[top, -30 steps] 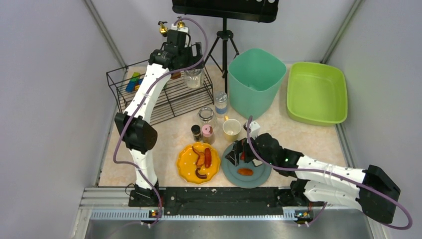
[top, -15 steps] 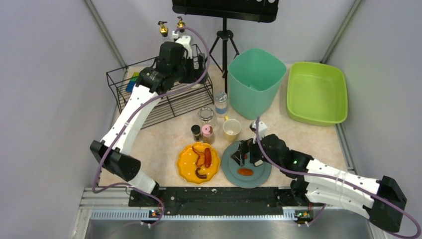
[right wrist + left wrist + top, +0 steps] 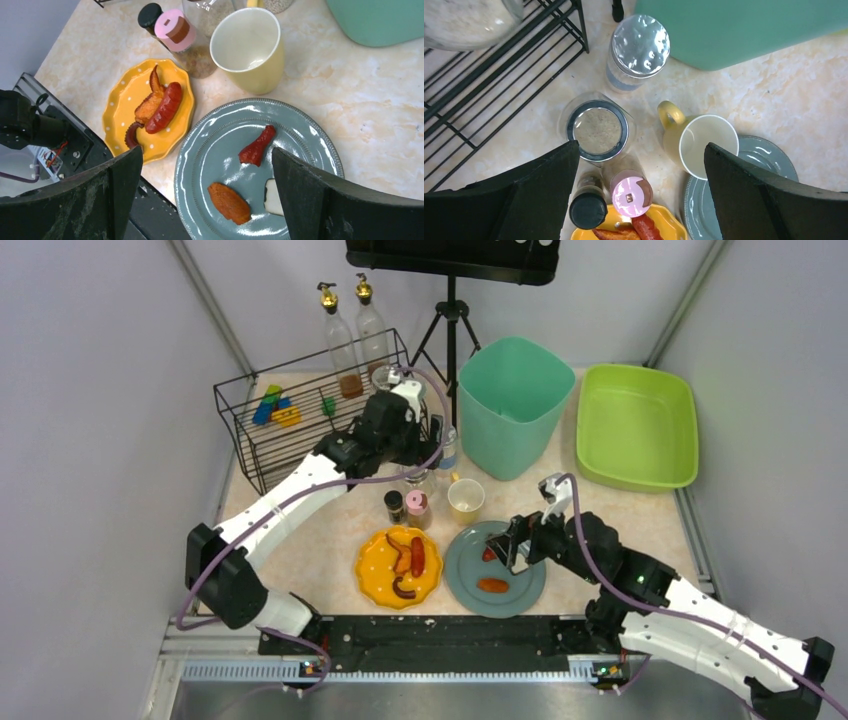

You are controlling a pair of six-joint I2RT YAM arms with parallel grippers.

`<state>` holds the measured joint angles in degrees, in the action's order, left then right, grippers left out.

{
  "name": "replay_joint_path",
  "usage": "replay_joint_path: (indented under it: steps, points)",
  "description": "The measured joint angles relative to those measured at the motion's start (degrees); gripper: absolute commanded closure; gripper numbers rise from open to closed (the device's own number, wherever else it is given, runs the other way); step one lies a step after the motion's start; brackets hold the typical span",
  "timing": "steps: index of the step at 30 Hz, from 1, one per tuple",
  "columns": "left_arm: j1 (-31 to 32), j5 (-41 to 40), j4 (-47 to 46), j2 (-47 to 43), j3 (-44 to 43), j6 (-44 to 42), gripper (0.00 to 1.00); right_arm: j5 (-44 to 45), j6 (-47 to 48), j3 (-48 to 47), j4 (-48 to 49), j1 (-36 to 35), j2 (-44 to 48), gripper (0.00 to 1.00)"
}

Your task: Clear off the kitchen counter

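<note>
Counter point(image 3: 630, 505): stone-hard, fixed. Jar point(image 3: 597, 131) on it: probably slick, breakable glass; I'd grip below its rim. Left gripper point(image 3: 641, 162), right gripper point(image 3: 205, 165): spread.

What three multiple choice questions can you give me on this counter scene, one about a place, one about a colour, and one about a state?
1. Where does the yellow mug stand?
A) in the wire rack
B) on the kitchen counter beside the grey plate
C) inside the green tub

2. The sausage lies on a scalloped plate of what colour?
A) white
B) orange-yellow
C) black

3. How is the right gripper?
A) shut on the mug
B) shut on the sausage
C) open and empty

Answers:
1 B, the mug sits on the bare counter next to the grey plate's rim.
2 B, the scalloped plate shows orange-yellow in the right wrist view.
3 C, its fingers stand wide apart over the grey plate with nothing between them.
</note>
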<state>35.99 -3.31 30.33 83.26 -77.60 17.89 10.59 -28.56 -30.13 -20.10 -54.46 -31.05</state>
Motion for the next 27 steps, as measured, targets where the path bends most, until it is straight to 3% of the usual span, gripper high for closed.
replay_joint_path:
  steps: [15,27]
  points:
    - [1.97,-5.44,-22.75,4.37,9.57,-0.24,0.01,-0.33,-0.17,0.0,-3.3,0.0,0.31,0.01]
    - [3.39,-9.51,-31.93,12.04,11.54,-1.62,0.01,-1.81,-0.15,0.0,-2.99,0.0,-1.75,0.01]
